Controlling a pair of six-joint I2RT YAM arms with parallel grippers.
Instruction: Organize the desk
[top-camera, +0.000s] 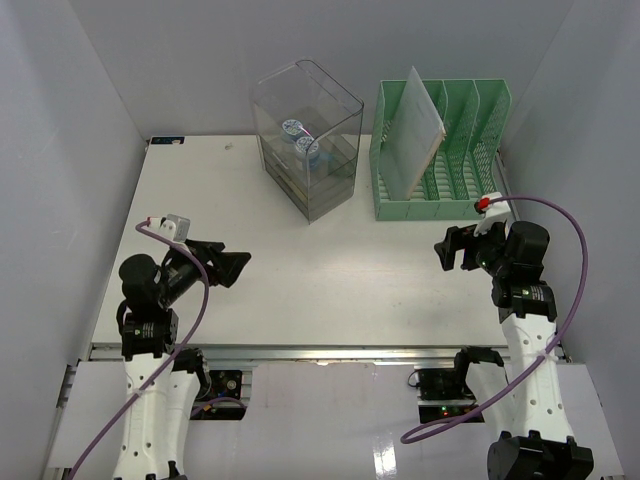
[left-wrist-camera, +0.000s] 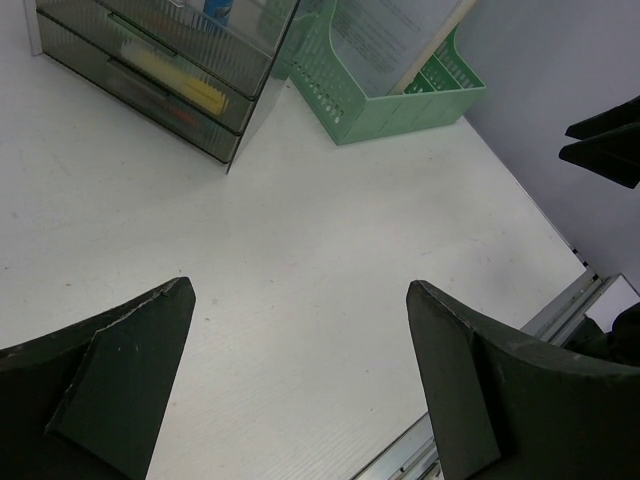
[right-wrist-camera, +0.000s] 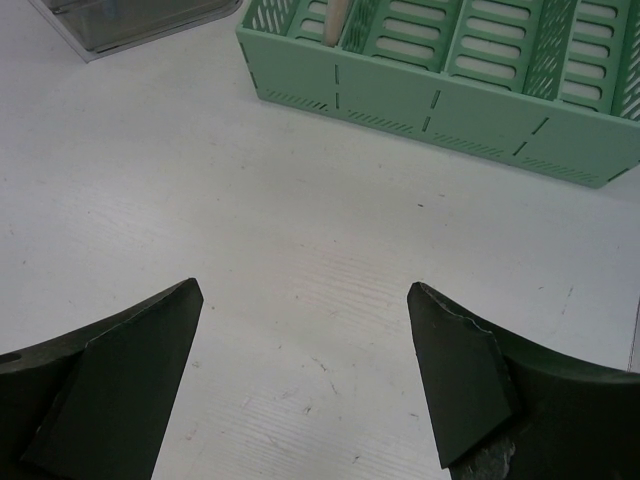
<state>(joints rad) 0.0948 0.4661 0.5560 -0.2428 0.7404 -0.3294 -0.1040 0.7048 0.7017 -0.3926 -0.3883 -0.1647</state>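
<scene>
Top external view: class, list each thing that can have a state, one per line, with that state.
Left gripper: open, empty.
Right gripper: open, empty.
Clear drawer unit: upright, drawers shut.
Green file sorter: upright, one slot filled, the rest empty.
White document: leaning in the sorter's left end.

The desk (top-camera: 330, 290) before me: a large, flat, white rectangular tabletop, lying level, its front edge nearest me. An aluminium rail (top-camera: 330, 351) runs the full width of that front edge. Pale grey walls (top-camera: 60, 150) close the desk in on the left, the right and at the back. Seen close from my wrists, the white surface shows a fine streaked grain, a few small dark specks and faint scuff marks, under even light.
</scene>
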